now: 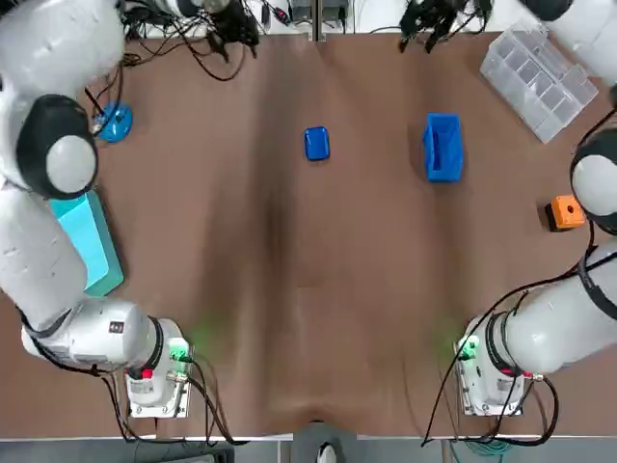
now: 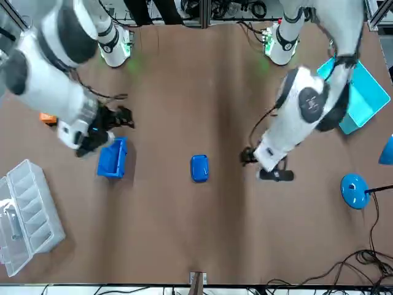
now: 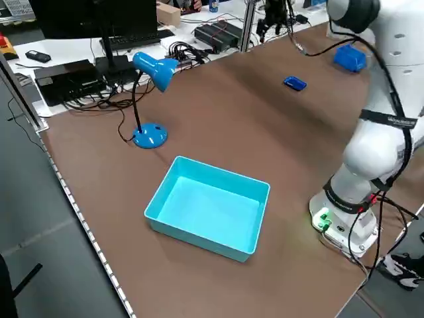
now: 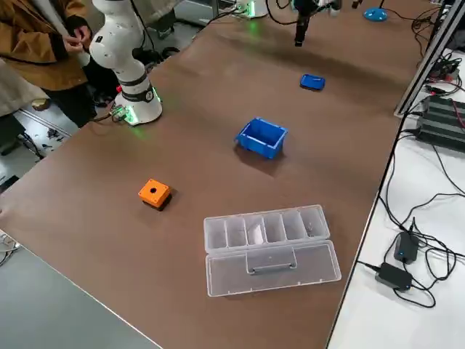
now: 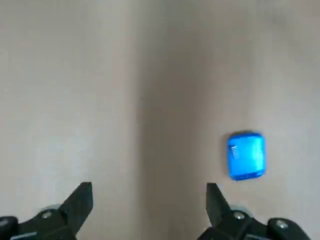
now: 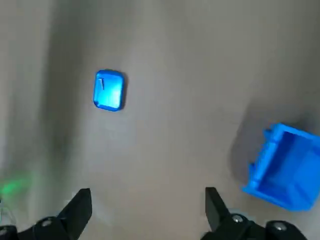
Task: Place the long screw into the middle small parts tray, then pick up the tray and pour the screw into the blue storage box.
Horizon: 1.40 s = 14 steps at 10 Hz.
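Brown worktop (image 1: 289, 289) bears small blue plastic tray (image 1: 317, 143); open blue storage box (image 1: 442, 147) at its three o'clock, handy for pouring. Left gripper (image 5: 150, 192) and right gripper (image 6: 147, 197) hover spread.

You're looking at a plain brown table (image 1: 289, 289), no pattern. The small tray (image 1: 316, 143) is glossy blue and the storage box (image 1: 442, 147) is the same saturated blue. The organizer (image 1: 538, 79) is clear plastic. The cube (image 1: 567, 212) is orange with a black dot on top. The bin (image 1: 89, 241) is light teal and the lamp (image 1: 114, 122) is blue. The left arm (image 1: 39, 260) and right arm (image 1: 559, 328) are white with black joints. There are green lights (image 1: 179, 353) at both bases.
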### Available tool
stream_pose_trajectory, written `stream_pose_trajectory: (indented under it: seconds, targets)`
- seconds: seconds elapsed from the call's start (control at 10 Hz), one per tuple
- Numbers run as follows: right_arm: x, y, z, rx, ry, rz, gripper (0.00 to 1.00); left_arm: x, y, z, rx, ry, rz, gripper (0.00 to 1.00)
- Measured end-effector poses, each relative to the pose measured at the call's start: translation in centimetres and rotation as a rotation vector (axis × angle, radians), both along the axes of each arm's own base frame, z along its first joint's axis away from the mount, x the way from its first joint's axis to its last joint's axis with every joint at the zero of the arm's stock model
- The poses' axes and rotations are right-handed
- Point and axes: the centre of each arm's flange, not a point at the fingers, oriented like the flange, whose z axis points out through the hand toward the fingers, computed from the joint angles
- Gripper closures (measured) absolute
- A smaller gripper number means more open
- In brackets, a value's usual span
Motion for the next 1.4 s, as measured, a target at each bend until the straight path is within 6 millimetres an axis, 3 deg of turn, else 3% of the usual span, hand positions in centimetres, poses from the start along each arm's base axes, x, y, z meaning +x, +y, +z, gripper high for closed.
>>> stream_pose_trajectory:
  seconds: [0.2,0.5,0.7,0.9,1.1,1.4]
  targets:
    - [-0.8,1.9,-6.2,0.066,-0.022,-0.077,0.0,-0.2,5.9,4.0,0.05,-0.033,0.03,0.0]
    - [-2.0,4.1,-14.5,0.106,-0.017,-0.172,0.05,-2.5,10.7,9.0,0.071,-0.09,0.038,0.0]
    - [-2.1,7.0,-19.1,0.133,-0.057,-0.237,0.07,-4.8,13.6,11.8,0.083,-0.084,0.0,0.0]
    - [-2.2,9.1,-24.1,0.162,-0.065,-0.325,0.11,-6.6,17.8,14.2,0.052,-0.087,-0.01,0.0]
    - [-1.2,11.7,-27.2,0.19,-0.05,-0.352,0.17,-8.1,20.4,15.0,0.048,-0.073,-0.052,0.0]
    - [-0.6,15.3,-27.6,0.245,-0.04,-0.335,0.23,-8.6,21.6,14.6,0.05,-0.03,-0.057,0.0]
